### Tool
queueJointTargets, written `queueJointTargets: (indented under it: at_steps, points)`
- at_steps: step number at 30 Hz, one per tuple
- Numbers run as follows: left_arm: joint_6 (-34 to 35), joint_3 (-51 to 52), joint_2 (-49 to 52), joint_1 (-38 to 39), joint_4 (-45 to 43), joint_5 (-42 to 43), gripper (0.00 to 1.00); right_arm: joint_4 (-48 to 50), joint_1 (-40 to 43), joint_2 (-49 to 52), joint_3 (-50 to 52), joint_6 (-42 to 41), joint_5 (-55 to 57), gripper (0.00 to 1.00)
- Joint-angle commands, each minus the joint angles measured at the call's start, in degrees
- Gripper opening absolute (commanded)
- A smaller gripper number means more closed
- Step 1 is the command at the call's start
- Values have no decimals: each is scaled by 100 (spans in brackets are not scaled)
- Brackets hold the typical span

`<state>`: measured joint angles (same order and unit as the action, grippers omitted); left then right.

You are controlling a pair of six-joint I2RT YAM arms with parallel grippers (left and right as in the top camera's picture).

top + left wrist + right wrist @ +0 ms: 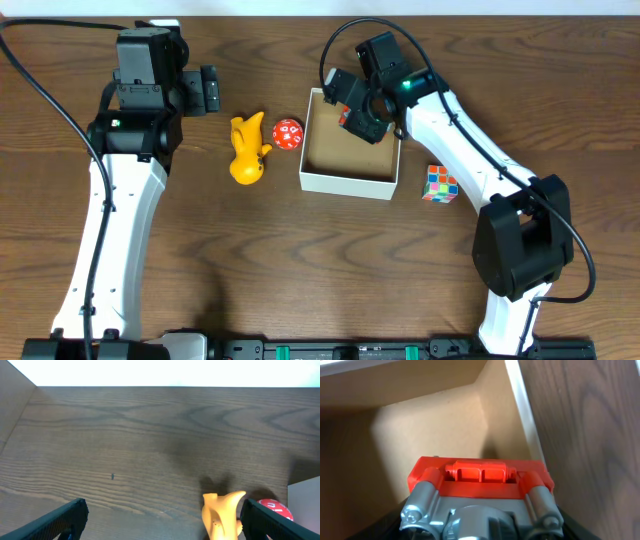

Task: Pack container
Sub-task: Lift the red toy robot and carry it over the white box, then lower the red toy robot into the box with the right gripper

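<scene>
The container [347, 181] is a square white box with a tan inside [435, 420], at the table's middle. My right gripper [360, 115] hangs above its far right corner, shut on a red and silver toy [480, 485] that fills the space between the jaws. The toy [345, 116] is well above the box floor. My left gripper [210, 90] stands wide open at the back left, with nothing held. Its dark fingers [55, 522] frame bare table in the left wrist view.
A yellow toy [247, 150] lies left of the box and shows by the right finger [222, 512]. A red ball with white marks [287, 133] sits between it and the box wall. A colour cube [439, 184] lies right of the box.
</scene>
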<state>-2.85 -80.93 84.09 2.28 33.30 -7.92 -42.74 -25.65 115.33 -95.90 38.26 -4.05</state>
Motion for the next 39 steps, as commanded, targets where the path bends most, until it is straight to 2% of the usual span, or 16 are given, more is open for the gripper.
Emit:
queueJointTargets:
  at_steps: [1,30,33,39]
  points:
    - [-33,-107,-35,-28,9,-66,98,144,-13,-142,55,170,-48,57]
    - [-33,-107,-35,-28,11,-66,98,151,133,560,87,407,-44,56]
    - [-33,-107,-35,-28,11,-66,98,184,164,560,87,407,-44,61]
    - [-33,-107,-35,-28,11,-66,98,328,173,560,66,367,31,80]
